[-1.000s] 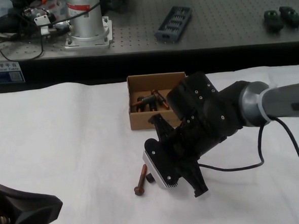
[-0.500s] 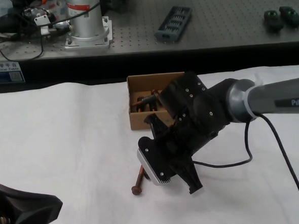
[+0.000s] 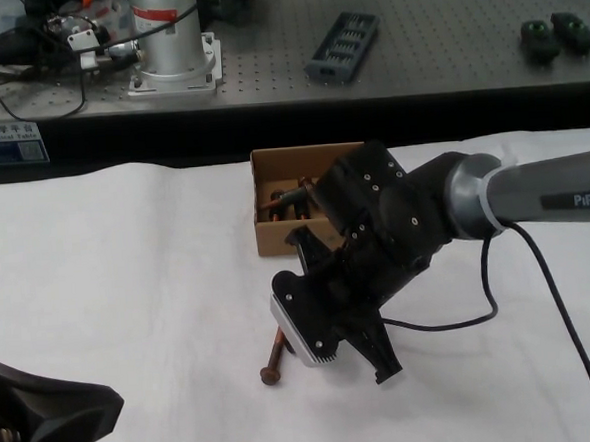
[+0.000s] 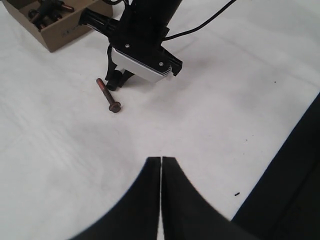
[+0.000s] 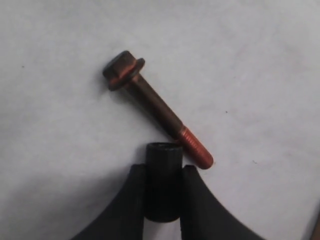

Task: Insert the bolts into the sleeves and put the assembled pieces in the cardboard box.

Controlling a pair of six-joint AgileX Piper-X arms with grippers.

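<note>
light: bright, even, from overhead | cloth (image 3: 127,251): near white-out, no hard glare | shadows: soft, faint grey beside the bolt (image 5: 155,112) and under the right arm (image 4: 145,30) | sleeve (image 5: 162,187): black, detail lost in shade | back bench (image 3: 446,61): dimmer | metal post (image 3: 167,18): bright sheen | left arm (image 3: 37,427): unlit black silhouette in near corner

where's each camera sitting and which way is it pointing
High view: behind the arms, looking forward and down over the bench; shows the right arm by the bolt, near the cardboard box, and the left arm at the near edge.
Left wrist view: on the left arm, facing across the bench toward the right arm; its own jaws shut, empty.
Right wrist view: on the right arm, facing down; its jaws shut on the sleeve beside the bolt.
Shared: all three show the bolt.
</note>
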